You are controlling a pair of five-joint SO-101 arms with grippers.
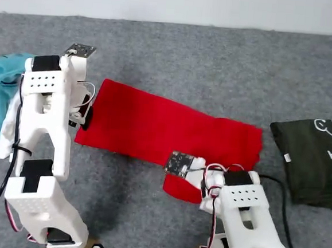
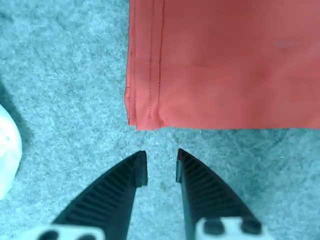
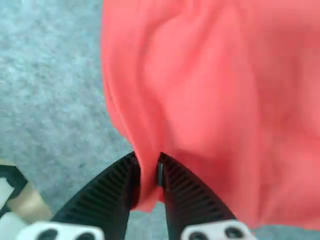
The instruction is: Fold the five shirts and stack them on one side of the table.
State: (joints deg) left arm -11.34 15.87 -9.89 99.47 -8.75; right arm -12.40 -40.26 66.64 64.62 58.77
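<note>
A red shirt [image 1: 165, 130] lies folded into a long strip across the middle of the grey table. My left gripper [image 2: 161, 167] hovers just short of the strip's hemmed corner [image 2: 145, 117], open by a small gap with nothing between its fingers. In the high view it sits at the strip's left end [image 1: 86, 116]. My right gripper [image 3: 149, 172] is shut on a fold of the red shirt [image 3: 210, 100] at its near edge, where the cloth bunches up. From above, this gripper [image 1: 192, 175] is at the strip's lower right part.
A teal shirt [image 1: 2, 85] lies crumpled at the left edge with a white cloth [image 1: 4, 134] under it; the white cloth [image 2: 7, 150] also shows beside my left gripper. A dark folded shirt [image 1: 312, 161] rests at the right edge. Bare table [image 1: 216, 65] stretches behind.
</note>
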